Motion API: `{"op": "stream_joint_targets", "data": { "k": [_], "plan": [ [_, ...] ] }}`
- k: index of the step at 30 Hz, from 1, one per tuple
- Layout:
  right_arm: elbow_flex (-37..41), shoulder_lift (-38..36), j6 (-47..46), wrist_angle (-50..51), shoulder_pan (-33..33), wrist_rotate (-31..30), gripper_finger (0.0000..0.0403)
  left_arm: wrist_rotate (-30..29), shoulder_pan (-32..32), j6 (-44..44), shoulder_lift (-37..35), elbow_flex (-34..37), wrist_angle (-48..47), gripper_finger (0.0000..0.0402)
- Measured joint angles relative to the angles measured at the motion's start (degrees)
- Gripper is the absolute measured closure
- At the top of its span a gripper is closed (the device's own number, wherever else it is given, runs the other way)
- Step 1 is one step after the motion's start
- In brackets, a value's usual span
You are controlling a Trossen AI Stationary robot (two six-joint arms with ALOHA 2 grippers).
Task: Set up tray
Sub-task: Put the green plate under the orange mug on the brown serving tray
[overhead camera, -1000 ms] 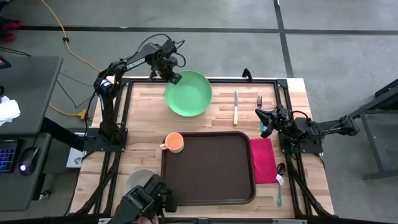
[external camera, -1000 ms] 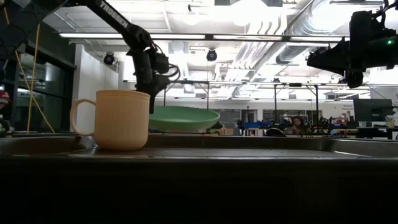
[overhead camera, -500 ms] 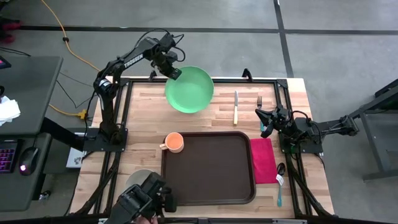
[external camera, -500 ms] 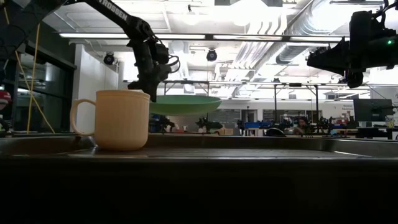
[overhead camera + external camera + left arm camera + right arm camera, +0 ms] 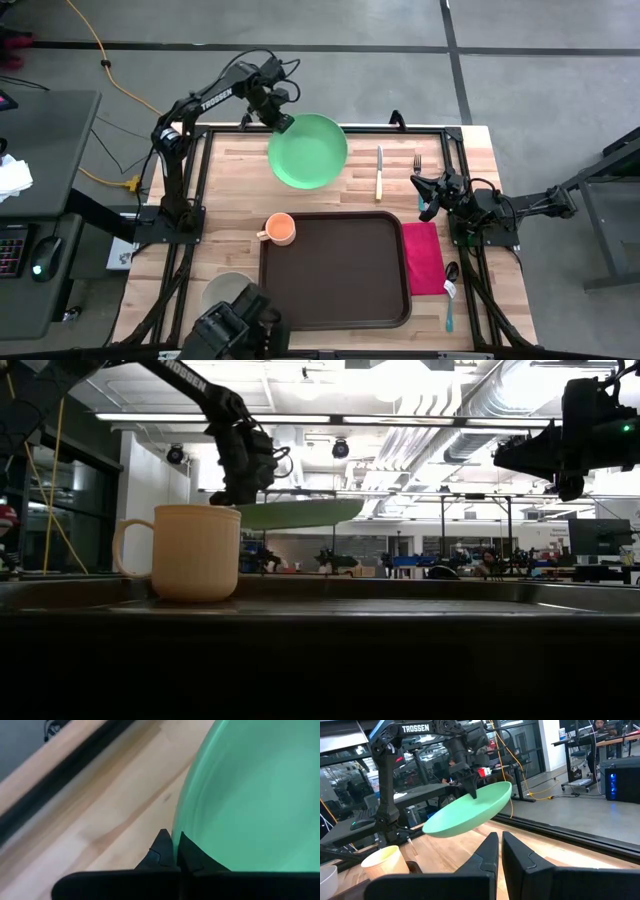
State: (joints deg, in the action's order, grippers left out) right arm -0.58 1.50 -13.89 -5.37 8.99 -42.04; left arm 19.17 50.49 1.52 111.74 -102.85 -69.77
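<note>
High view: left gripper (image 5: 284, 124) clamps the green plate (image 5: 309, 152) aloft; right gripper (image 5: 428, 192), fingers together, waits. The tray (image 5: 335, 268) looks stiff, light, slick; grip its rim.

My left gripper (image 5: 284, 122) is gripping the green plate (image 5: 309, 151) at its far left rim, over the far part of the wooden table (image 5: 235, 175). My right gripper (image 5: 426, 194) is waiting beside the fork (image 5: 417, 164) and the knife (image 5: 379, 172). The tray (image 5: 335, 268) is lying left of the pink napkin, with the orange cup (image 5: 279, 229) on its far left corner.
</note>
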Motion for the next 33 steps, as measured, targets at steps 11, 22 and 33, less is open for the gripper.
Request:
{"op": "stream_joint_targets", "data": {
  "k": [11,22,33],
  "plan": [
    [0.0,0.0,2.51,0.51,0.0,0.0,0.0402,2.92,-7.2,-4.12,-3.78,0.0,-3.0,0.0388],
    [-0.05,0.02,4.92,1.13,0.0,0.01,0.0402,2.91,-18.99,-12.89,-8.89,0.0,-5.75,0.0388],
    [-0.05,0.02,5.0,1.27,0.01,0.04,0.0402,2.48,-31.98,-22.57,-9.46,0.0,-6.67,0.0388]
  ]
}}
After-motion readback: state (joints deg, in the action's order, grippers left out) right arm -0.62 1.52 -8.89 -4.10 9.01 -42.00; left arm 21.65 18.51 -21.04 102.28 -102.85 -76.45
